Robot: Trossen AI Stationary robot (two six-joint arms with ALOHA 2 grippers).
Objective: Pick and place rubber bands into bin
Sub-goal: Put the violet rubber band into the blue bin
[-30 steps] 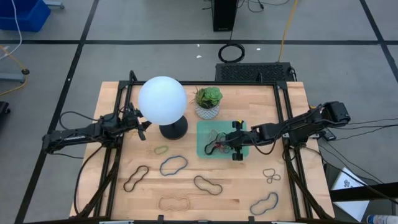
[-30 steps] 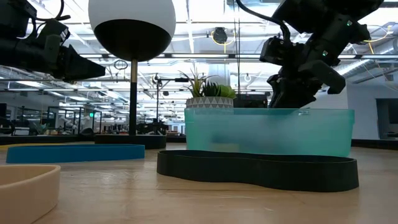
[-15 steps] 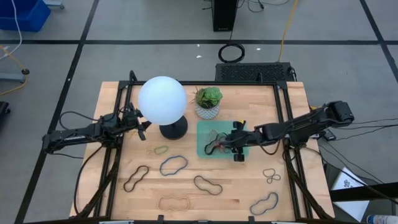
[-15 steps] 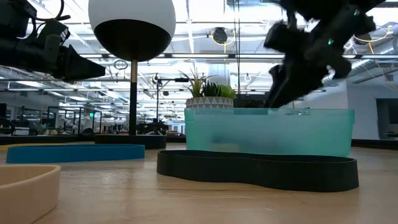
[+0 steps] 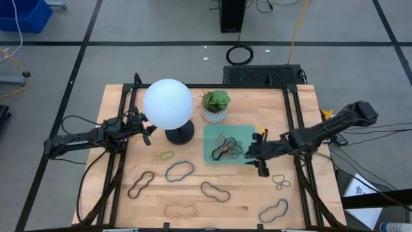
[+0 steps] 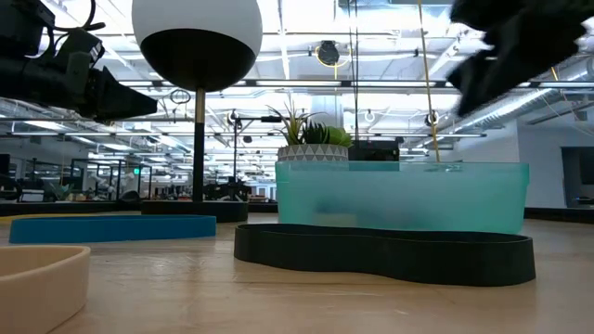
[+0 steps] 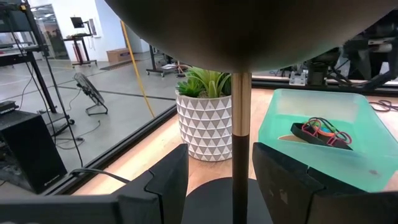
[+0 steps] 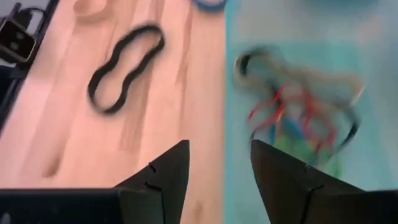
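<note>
So I'm looking at the feeds and the right gripper (image 5: 257,156) is hanging over the bin's (image 5: 211,133) outer edge. Its jaws are standing apart with nothing between them; through the right wrist camera I'm seeing the two dark fingers (image 8: 163,176) spread with only table and tray showing in the gap. Ahead of those jaws the bin is sitting with a tangled pile of rubber bands (image 5: 227,147) lying inside it, red, green, tan and black loops all knotted together. Off to one side of the fingers a black peanut-shaped band (image 8: 124,67) is lying flat on the wood, well clear of the tray.

The left gripper (image 5: 149,131) is waiting by the lamp base (image 5: 179,133), jaws parted and empty too. Between its fingers (image 7: 163,185) I'm looking straight at the lamp's stem, with the white plant pot (image 7: 204,128) beyond it and the bin farther off, the pile of bands showing inside.

Loose bands are still lying around the table: a small green one (image 5: 167,155), a blue one (image 5: 179,171), a brown one (image 5: 140,184), a tan one (image 5: 181,209), another blue one (image 5: 273,211) and a thin dark one (image 5: 280,182) near the right jaws. In the low view the black one is sitting right in front of the bin wall.
</note>
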